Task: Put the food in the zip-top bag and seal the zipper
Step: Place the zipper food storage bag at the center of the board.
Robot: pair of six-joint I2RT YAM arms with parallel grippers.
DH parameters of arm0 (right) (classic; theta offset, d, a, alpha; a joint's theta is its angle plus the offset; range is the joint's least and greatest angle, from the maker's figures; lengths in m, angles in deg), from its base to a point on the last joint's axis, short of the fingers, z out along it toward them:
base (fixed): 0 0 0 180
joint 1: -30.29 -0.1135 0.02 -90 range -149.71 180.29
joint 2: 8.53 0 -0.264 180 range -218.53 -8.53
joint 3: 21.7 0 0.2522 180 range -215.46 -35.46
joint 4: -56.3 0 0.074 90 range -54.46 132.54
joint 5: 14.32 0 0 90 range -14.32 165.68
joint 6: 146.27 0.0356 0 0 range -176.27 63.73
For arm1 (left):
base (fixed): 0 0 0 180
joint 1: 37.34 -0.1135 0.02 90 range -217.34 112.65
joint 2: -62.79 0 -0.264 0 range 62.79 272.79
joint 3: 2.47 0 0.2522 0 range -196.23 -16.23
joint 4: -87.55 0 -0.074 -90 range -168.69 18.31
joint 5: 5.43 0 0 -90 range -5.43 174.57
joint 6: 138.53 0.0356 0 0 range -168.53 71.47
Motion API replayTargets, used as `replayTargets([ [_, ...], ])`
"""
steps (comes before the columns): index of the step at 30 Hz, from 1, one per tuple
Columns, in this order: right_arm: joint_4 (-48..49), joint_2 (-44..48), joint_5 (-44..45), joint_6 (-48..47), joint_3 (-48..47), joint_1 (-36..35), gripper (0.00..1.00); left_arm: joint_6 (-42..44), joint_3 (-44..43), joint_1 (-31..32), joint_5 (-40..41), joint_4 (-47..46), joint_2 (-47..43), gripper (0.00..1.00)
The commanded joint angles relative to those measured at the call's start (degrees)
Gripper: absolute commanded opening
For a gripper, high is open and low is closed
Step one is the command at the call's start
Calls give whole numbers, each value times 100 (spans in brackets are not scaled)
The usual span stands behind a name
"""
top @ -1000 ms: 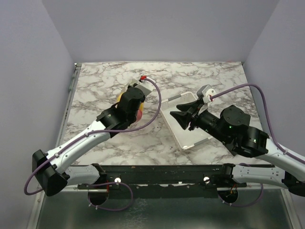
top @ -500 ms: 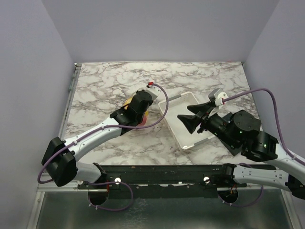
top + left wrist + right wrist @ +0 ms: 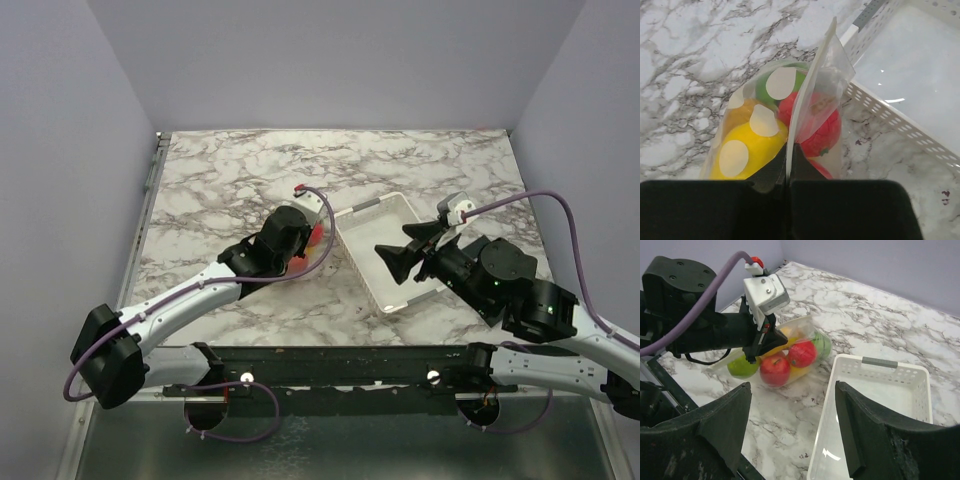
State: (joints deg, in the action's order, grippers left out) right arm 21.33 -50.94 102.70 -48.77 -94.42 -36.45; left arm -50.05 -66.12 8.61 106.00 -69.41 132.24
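Step in hand: we judge this to be setting the bag down. The food (image 3: 821, 129) shows through the zip-top bag (image 3: 826, 82), and the left gripper is lowering it.
Bag: it is held over the desk (image 3: 225, 170) near the middle, a little toward the left edge, just beside the left wall of the white basket (image 3: 352, 214).
Food: red, yellow and green fruits sit packed together. We cannot tell whether the light green fruit (image 3: 742, 368) at the bag's near end is fully inside.
Left gripper (image 3: 788, 151): its jaws are clamped together on the zipper strip, which stands on edge between them.
Right gripper (image 3: 790, 424): its jaws are wide apart and hold nothing, hovering over the basket toward the right edge.
Next move: we think the left jaws will open and let go of the strip.
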Motion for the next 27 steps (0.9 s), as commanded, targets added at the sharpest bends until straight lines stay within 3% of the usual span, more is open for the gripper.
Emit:
replayTargets([
  [1, -105, 57, 232, 168, 174, 11, 74, -979, 346, 79, -473, 115, -280, 0],
  [8, -110, 75, 299, 404, 359, 9, 76, -1811, 761, 132, -280, 287, -296, 2],
  [17, -104, 192, 248, 700, 658, 9, 77, -2489, 876, 141, -34, 344, 602, 2],
  [27, -340, 231, 202, 1076, 758, 12, 77, -2350, 99, 37, 1118, 560, 1672, 4],
])
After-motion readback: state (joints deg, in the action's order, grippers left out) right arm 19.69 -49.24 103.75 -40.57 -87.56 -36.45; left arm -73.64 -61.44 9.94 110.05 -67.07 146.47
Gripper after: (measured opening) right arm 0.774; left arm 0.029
